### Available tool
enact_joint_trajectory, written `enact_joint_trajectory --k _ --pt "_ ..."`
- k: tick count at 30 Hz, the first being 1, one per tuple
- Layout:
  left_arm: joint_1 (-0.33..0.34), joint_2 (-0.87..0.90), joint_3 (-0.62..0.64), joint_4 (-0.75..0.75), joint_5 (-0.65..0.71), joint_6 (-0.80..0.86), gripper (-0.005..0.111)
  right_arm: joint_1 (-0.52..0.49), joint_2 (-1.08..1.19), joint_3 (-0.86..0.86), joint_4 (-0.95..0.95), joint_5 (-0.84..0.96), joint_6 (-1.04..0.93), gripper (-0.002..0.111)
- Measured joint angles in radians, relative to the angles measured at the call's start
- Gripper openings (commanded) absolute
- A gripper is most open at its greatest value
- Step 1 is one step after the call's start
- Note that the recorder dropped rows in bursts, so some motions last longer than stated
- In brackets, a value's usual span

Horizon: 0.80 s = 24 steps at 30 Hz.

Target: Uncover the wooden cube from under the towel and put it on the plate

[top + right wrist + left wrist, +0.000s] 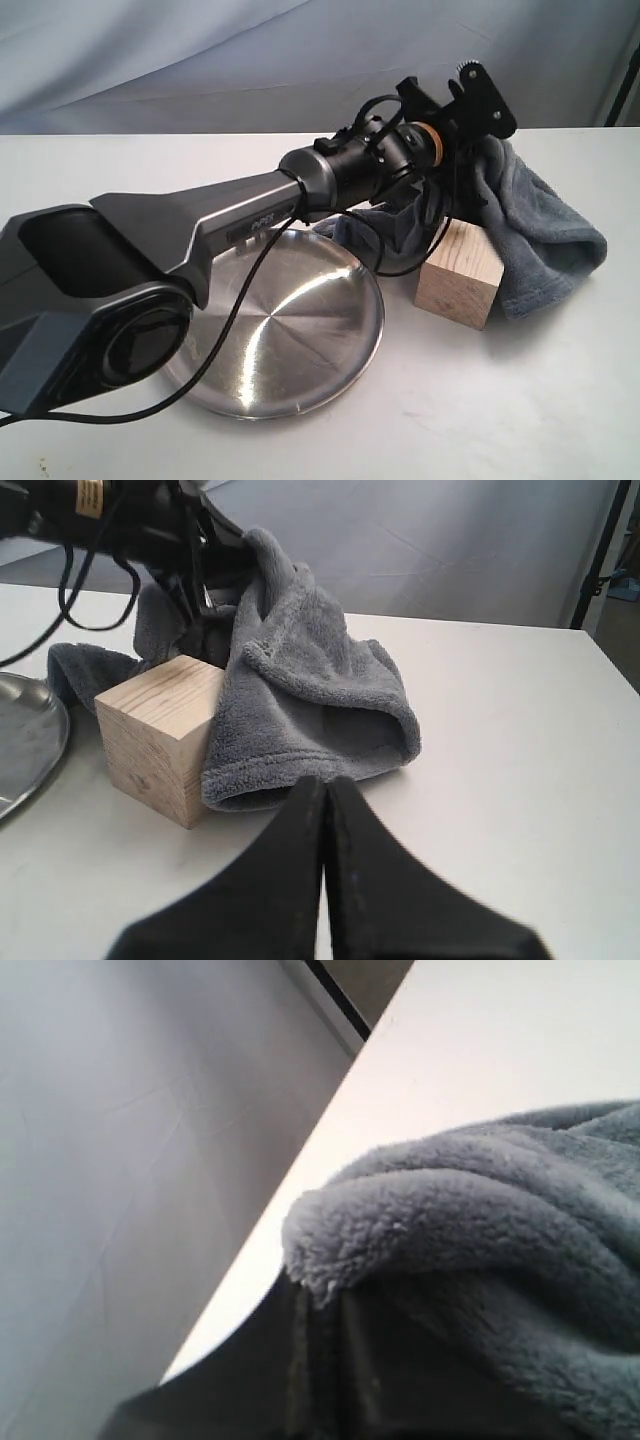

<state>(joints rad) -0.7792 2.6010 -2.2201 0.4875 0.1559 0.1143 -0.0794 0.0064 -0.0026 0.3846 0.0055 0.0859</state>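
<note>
Because the left gripper holds a fold of the towel up, jaws pinching it, the wooden cube sits bare on the desk, just right of the plate, w/ cloth touching its far side. Right gripper: jaws pressed together, empty.

Nothing could be read for certain. Pale lettering on the grey link of the left arm was too blurred to read, and the yellow label near its wrist carried marks too small.
</note>
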Motion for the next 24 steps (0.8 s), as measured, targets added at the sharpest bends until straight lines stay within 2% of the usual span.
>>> enact_joint_trajectory --k 9,12,17,24 --pt "0.0 0.038 -0.039 -0.002 0.11 -0.124 0.061 0.0 0.0 0.0 0.0 0.0 0.0 0.003" --pt "0.002 0.038 -0.05 -0.002 0.127 -0.149 0.066 0.0 0.0 0.0 0.0 0.0 0.0 0.003" --pt "0.002 0.038 -0.085 -0.002 0.223 -0.251 0.066 0.0 0.0 0.0 0.0 0.0 0.0 0.003" --pt "0.0 0.019 -0.196 -0.007 0.431 -0.348 0.088 0.0 0.0 0.0 0.0 0.0 0.0 0.003"
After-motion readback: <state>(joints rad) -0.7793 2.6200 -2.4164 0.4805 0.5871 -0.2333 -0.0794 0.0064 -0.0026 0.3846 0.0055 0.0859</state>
